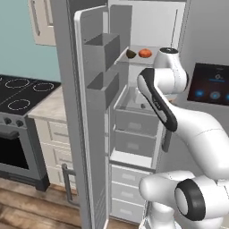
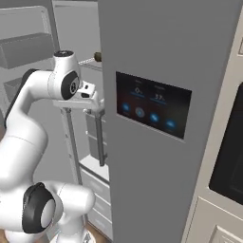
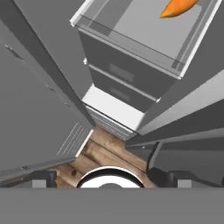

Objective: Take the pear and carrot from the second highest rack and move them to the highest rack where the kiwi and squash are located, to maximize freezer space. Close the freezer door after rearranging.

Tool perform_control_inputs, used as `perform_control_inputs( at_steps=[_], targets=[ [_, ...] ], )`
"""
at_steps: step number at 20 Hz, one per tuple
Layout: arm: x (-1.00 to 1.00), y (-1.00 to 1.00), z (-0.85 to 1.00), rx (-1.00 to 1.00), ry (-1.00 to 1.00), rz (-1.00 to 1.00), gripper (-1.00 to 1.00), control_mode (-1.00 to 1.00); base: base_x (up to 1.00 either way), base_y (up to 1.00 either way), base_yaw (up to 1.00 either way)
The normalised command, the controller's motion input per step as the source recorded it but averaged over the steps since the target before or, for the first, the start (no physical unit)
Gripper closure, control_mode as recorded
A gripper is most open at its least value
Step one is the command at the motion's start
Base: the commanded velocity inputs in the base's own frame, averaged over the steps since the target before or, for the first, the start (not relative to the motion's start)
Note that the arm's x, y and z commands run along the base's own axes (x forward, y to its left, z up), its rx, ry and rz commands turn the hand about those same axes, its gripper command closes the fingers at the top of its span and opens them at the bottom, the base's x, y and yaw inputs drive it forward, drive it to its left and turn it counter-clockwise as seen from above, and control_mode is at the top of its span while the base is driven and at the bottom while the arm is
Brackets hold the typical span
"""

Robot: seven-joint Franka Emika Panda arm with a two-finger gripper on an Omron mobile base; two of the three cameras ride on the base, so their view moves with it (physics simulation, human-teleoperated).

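The freezer door (image 1: 91, 116) is seen swung wide open, with grey bins on its inner face, and the freezer's racks are taken here as the landmark. On the highest rack (image 1: 134, 56) two items are found side by side: a dark brownish kiwi (image 1: 131, 54) and, just to its right in the left base view, an orange-red squash (image 1: 145, 53). In the hand view the carrot (image 3: 178, 7) is seen lying on the second highest rack (image 3: 131, 41), near that rack's far side and partly cut off by the picture's edge; the pear cannot be made out. Below that rack, grey drawer fronts (image 1: 134, 123) are stacked. The gripper (image 3: 109, 178) is held in front of the racks, above the wooden floor (image 3: 103, 153), and its dark fingertips (image 3: 41, 178) are spread wide apart with nothing between them. On the closed door beside the racks, a dark control panel (image 2: 152, 104) is lit.
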Motion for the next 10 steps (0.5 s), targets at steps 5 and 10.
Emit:
perform_control_inputs(
  at_steps=[5,10],
  targets=[
    [0.0,0.0,0.0,0.0,0.0,0.0,-1.0,1.0,0.46,0.0,-0.01],
    [0.0,0.0,0.0,0.0,0.0,0.0,-1.0,1.0,0.59,0.0,0.0]
  ],
)
